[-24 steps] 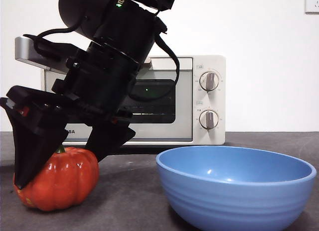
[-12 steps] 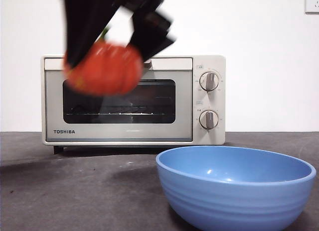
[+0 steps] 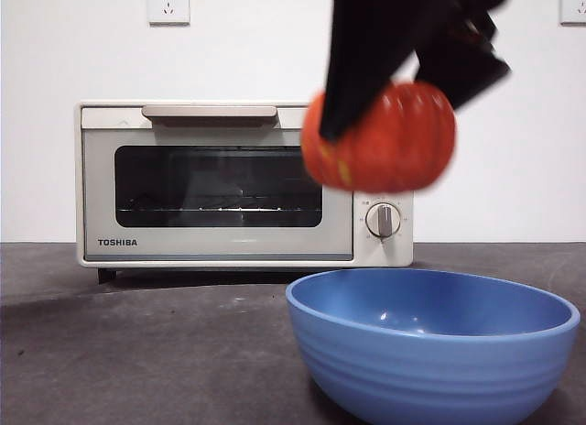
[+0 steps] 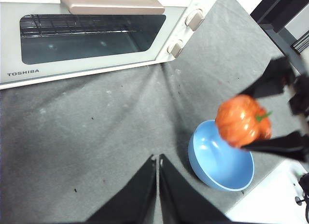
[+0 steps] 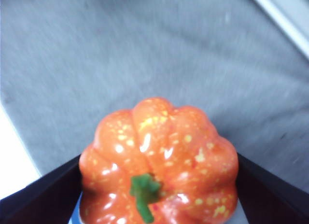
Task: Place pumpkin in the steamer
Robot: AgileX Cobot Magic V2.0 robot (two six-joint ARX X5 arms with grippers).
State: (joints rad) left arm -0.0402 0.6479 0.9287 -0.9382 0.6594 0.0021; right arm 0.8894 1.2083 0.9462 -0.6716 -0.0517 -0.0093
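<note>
Partway through, judging by the scene. Pumpkin point(image 3: 385, 139) gripped between the jaws of the right gripper point(image 5: 157, 185), held high above the blue bowl point(image 3: 430, 347) (the target). Toaster oven point(image 3: 243, 182) door closed, nothing inside. Left gripper point(image 4: 158, 161) pressed together, empty, over bare table point(image 4: 96, 127). Lowering into the bowl left.

Left pincer point(image 4: 157, 185): two matte black tapered blades, flat, plain. Right pincer point(image 5: 157, 178): black wedge-shaped blades, broad, blurred in front view.
</note>
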